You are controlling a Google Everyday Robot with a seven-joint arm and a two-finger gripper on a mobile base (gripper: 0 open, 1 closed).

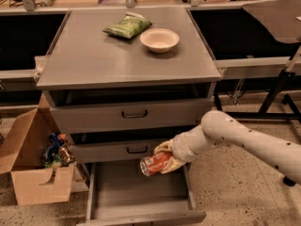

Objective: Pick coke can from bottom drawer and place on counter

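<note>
The coke can (154, 164), red-orange with a silver end, lies on its side in my gripper (164, 159), which is shut on it. I hold it in the air above the open bottom drawer (141, 194), in front of the middle drawer's face. My white arm (244, 140) reaches in from the right. The counter (117, 55) is the grey cabinet top, well above the can.
A green snack bag (128, 26) and a cream bowl (159, 39) sit at the back of the counter. Two black-handled drawers (134, 114) are shut. A cardboard box (35, 166) with clutter stands left of the cabinet. Black table legs (277, 93) stand right.
</note>
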